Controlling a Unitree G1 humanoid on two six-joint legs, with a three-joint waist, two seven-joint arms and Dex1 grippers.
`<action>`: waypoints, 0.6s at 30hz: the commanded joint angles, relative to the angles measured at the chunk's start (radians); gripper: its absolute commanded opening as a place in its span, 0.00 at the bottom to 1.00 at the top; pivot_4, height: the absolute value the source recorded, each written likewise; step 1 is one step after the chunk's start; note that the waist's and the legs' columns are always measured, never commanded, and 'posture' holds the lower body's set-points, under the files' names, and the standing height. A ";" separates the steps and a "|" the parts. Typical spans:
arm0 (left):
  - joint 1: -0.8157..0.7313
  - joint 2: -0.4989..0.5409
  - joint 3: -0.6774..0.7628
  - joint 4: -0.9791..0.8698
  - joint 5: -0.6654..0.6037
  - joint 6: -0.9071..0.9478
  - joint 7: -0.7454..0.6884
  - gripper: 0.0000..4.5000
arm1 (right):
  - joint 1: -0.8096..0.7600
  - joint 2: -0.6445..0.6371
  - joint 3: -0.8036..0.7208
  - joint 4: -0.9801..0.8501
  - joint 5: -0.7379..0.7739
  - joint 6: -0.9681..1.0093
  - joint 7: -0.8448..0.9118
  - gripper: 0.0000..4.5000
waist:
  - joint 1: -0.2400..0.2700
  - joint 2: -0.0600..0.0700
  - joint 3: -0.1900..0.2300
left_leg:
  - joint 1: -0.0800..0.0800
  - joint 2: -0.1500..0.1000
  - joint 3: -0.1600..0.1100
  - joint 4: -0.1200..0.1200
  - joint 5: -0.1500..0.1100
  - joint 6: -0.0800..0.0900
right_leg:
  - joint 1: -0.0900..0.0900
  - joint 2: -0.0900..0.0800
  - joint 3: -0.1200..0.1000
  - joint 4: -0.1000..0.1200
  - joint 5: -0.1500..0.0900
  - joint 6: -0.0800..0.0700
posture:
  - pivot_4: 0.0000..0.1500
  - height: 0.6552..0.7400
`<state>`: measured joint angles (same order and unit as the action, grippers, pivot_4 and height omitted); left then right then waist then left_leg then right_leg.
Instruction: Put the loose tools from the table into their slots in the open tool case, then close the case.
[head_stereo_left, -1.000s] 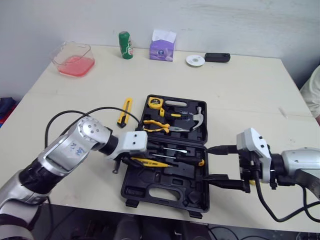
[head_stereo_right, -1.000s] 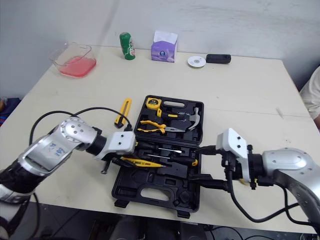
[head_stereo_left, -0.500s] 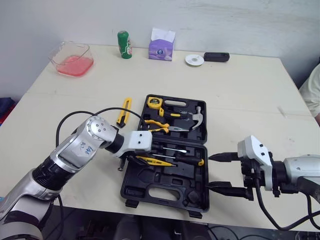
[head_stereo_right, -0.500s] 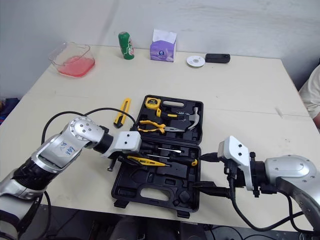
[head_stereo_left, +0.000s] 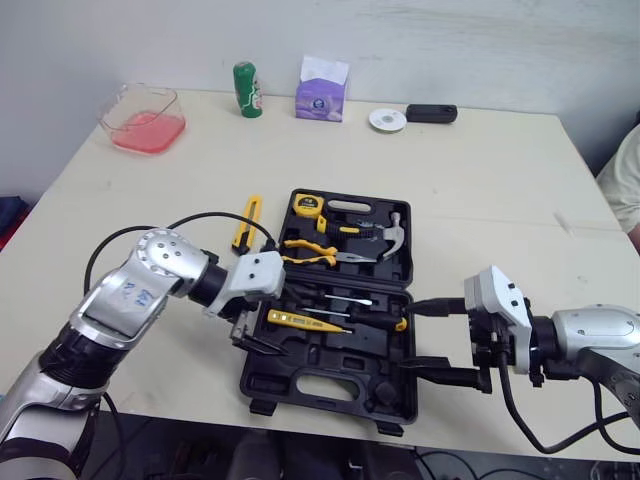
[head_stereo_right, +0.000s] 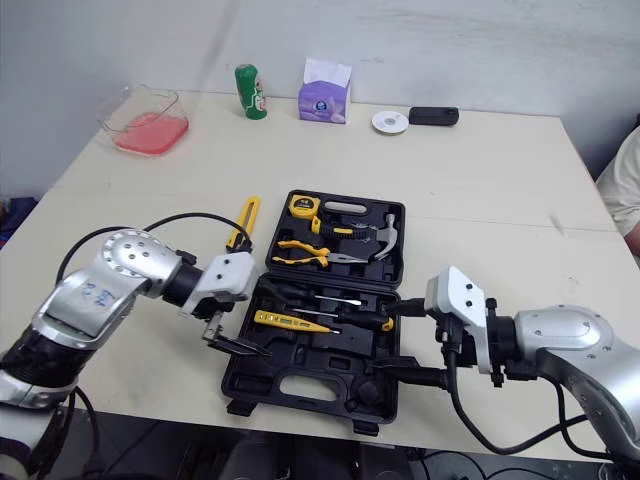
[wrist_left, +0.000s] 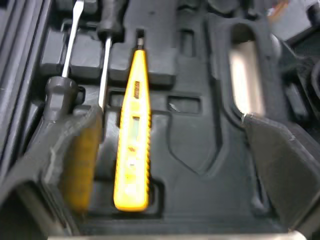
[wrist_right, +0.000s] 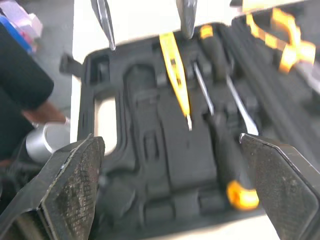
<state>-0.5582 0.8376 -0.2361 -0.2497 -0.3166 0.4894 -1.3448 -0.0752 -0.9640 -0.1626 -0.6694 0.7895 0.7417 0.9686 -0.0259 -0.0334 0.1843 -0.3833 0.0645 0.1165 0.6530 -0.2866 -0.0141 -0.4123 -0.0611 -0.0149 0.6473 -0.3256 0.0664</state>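
The black tool case (head_stereo_left: 330, 386) lies open mid-table. Its far half holds a tape measure (head_stereo_left: 310, 206), pliers (head_stereo_left: 315, 252) and a hammer (head_stereo_left: 386, 240). In the near half lie two screwdrivers (head_stereo_left: 352, 301) and a yellow tester pen (head_stereo_left: 305, 321). My left gripper (head_stereo_left: 272, 318) hovers open at the case's left edge, just over the tester pen (wrist_left: 134, 150) and not touching it. At the case's right edge my right gripper (head_stereo_left: 432, 340) stands open and empty. A yellow utility knife (head_stereo_left: 248, 222) lies on the table left of the case.
Along the far edge stand a pink container (head_stereo_left: 145, 118), a green can (head_stereo_left: 245, 90), a purple tissue box (head_stereo_left: 322, 88), a white disc (head_stereo_left: 387, 120) and a black device (head_stereo_left: 432, 113). A person's sleeve (head_stereo_left: 625, 180) shows at the right edge.
My left gripper has opened and let the yellow tester pen down into the case's near half. The right gripper has shifted slightly toward the case.
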 joint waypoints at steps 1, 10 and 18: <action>0.040 -0.124 0.114 0.106 -0.076 -0.096 0.083 0.81 | -0.016 0.005 0.016 -0.031 0.002 -0.012 -0.006 1.00 | 0.007 0.001 0.000 | 0.000 0.000 0.000 0.001 0.000 0.001 | 0.001 -0.001 0.000 0.000 0.000 0.000 | 1.00 0.82; 0.099 -0.161 0.108 0.179 -0.052 -0.146 0.080 0.01 | -0.036 -0.001 0.036 -0.013 -0.006 -0.011 0.007 1.00 | 0.011 0.000 0.000 | -0.004 0.000 -0.001 0.007 -0.003 0.005 | 0.000 -0.001 -0.002 0.000 0.001 0.002 | 1.00 0.82; 0.109 -0.161 0.045 0.232 0.049 -0.220 0.095 0.01 | -0.047 -0.014 0.044 -0.006 -0.016 -0.011 0.025 1.00 | 0.018 0.000 0.000 | -0.004 0.000 -0.001 0.007 -0.004 0.006 | 0.000 -0.001 -0.002 0.001 0.001 0.002 | 1.00 0.82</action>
<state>-0.4523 0.6738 -0.1816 -0.0245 -0.2943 0.2976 -1.2566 -0.1118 -0.9652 -0.1132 -0.6647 0.7744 0.7420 0.9822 -0.0083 -0.0329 0.1840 -0.3870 0.0646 0.1153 0.6604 -0.2903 -0.0084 -0.4122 -0.0623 -0.0168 0.6480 -0.3245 0.0683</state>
